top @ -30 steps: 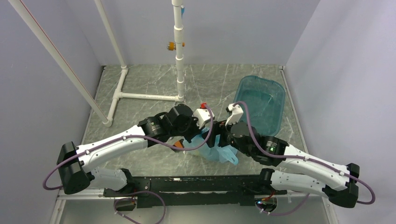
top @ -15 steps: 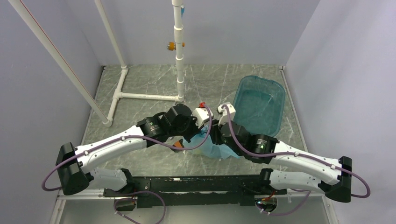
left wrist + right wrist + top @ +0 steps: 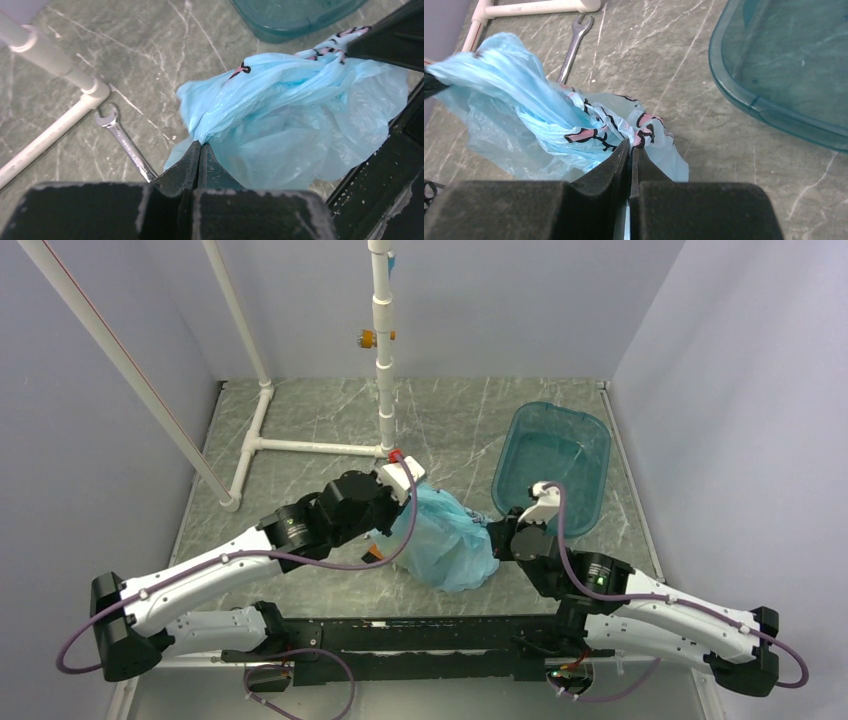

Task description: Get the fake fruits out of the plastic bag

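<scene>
The light blue plastic bag (image 3: 452, 537) hangs stretched between my two grippers over the marble table. My left gripper (image 3: 408, 486) is shut on a gathered fold at the bag's far left end (image 3: 200, 144). My right gripper (image 3: 494, 537) is shut on the bag's pink and dark printed part (image 3: 631, 145), with film pinched between its jaws. In both wrist views the bag (image 3: 300, 110) (image 3: 519, 95) bulges crumpled and hides its contents. The fake fruits are hidden. Only a small orange bit (image 3: 372, 556) shows under my left arm by the bag's left edge.
The rigid teal tub (image 3: 560, 455) stands at the back right, close to my right gripper, with its rim (image 3: 754, 107) near the bag. A metal wrench (image 3: 125, 145) (image 3: 573, 47) lies by the white pipe frame (image 3: 300, 447), whose upright post (image 3: 384, 350) rises just behind my left gripper.
My right gripper has closed on the bag's printed part and pulled back right. My left gripper has drawn its end up and back. The bag is now spread between them.
</scene>
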You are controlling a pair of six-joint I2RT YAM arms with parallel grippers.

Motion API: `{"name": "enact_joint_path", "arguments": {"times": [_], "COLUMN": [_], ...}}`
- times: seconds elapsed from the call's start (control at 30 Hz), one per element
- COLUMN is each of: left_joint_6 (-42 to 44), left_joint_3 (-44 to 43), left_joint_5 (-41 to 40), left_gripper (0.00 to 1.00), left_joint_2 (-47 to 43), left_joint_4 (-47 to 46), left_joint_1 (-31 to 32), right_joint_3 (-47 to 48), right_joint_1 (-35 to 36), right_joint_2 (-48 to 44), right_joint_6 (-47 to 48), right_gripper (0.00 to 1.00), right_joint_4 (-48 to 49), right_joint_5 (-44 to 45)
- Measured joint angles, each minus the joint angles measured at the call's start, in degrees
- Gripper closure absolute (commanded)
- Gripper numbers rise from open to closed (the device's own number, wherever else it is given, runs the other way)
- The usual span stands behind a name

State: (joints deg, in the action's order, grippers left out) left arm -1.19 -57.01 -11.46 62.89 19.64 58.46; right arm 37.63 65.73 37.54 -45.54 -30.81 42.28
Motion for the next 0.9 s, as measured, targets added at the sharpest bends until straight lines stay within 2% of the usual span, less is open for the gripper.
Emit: {"name": "enact_joint_path", "arguments": {"times": [0.2, 0.27, 0.4, 0.5, 0.57, 0.7, 0.8, 0.9], "left_joint_6": [-0.1, 0.0, 0.0, 0.0, 0.0, 0.0, 0.0, 0.0], "left_joint_3": [2.4, 2.4, 2.4, 2.4, 2.4, 2.4, 2.4, 2.4], "left_joint_5": [-2.5, -2.5, -2.5, -2.5, -2.5, -2.5, -2.4, -2.4], "left_gripper": [1.00, 1.00, 1.00, 1.00, 1.00, 1.00, 1.00, 1.00], "left_joint_2": [-4.4, -4.4, -4.0, -3.7, -3.3, -2.4, -2.2, -2.2], "left_joint_4": [-2.7, -2.9, -2.9, -2.9, -2.9, -2.8, -2.7, -2.7], "left_joint_1": [0.0, 0.0, 0.0, 0.0, 0.0, 0.0, 0.0, 0.0], "right_joint_3": [-1.3, -1.1, 2.8, 7.6, 10.3, 14.4, 16.7, 18.5], "right_joint_1": [0.0, 0.0, 0.0, 0.0, -0.1, -0.1, -0.1, 0.0], "right_joint_2": [-2.4, -1.7, 1.6, 3.0, 3.1, 4.6, 9.5, 16.5], "right_joint_6": [-1.0, 0.1, 4.0, 8.0, 11.5, 20.4, 24.9, 27.0], "right_gripper": [0.73, 0.59, 0.42, 0.18, 0.09, 0.07, 0.08, 0.13], "right_joint_4": [-1.7, -2.1, -4.9, -5.9, -5.5, -2.4, 0.0, 1.0], "right_joint_5": [-0.5, -1.2, -2.7, -4.0, -5.6, -11.8, -14.7, -14.9]}}
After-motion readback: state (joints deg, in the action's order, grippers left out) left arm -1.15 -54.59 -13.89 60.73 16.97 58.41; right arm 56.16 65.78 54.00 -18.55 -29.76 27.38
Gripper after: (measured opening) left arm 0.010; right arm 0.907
